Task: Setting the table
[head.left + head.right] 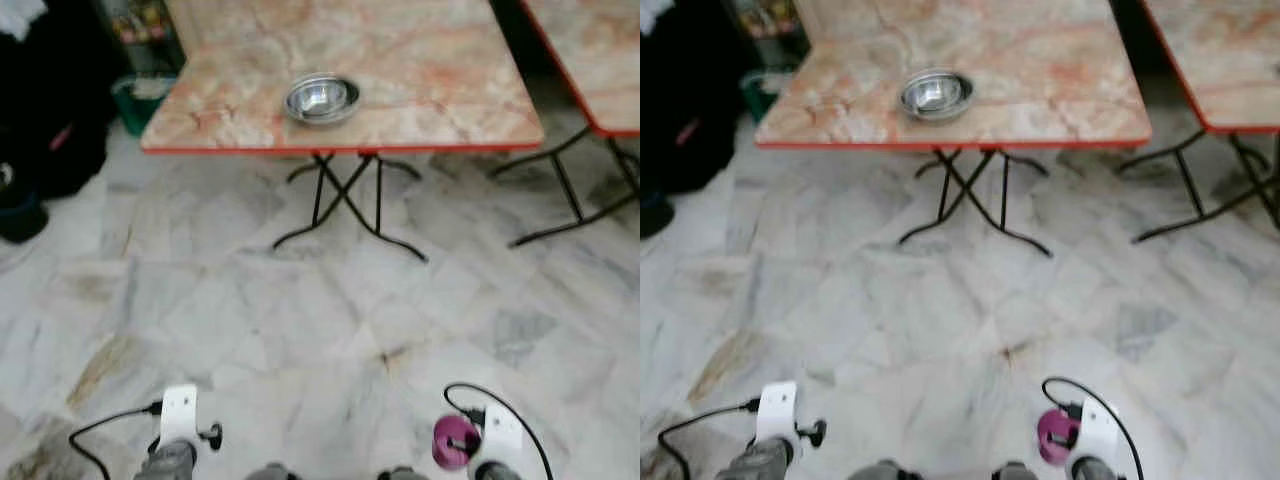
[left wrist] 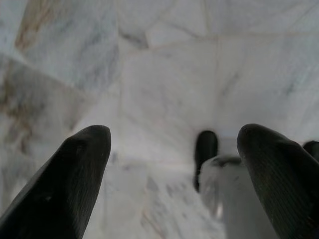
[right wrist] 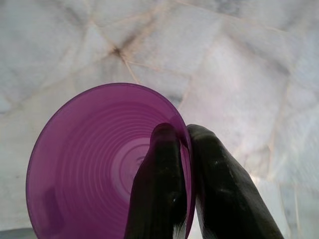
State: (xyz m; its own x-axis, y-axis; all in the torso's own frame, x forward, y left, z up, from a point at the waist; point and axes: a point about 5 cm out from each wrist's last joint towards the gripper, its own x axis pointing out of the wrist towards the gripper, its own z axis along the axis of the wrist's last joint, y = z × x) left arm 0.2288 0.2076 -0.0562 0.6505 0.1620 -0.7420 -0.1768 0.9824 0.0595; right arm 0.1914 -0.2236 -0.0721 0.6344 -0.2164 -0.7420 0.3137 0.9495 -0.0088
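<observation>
Right wrist view: right gripper (image 3: 182,137) jaws pinch the purple cup (image 3: 89,164) by its thin rim; it looks light, stiff, slippery. Left gripper (image 2: 174,144) jaws stand wide, empty.

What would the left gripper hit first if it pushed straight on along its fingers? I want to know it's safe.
Probably the marble floor: the open left gripper points down at bare tiles, nothing between.

Surroundings ahead of me, non-task items only.
Grey-veined marble floor (image 1: 300,320) underfoot; a green basket (image 1: 140,100) sits on it beside the near table's left corner, with dark, blurred bundles (image 1: 45,130) further left against the edge of my view.
</observation>
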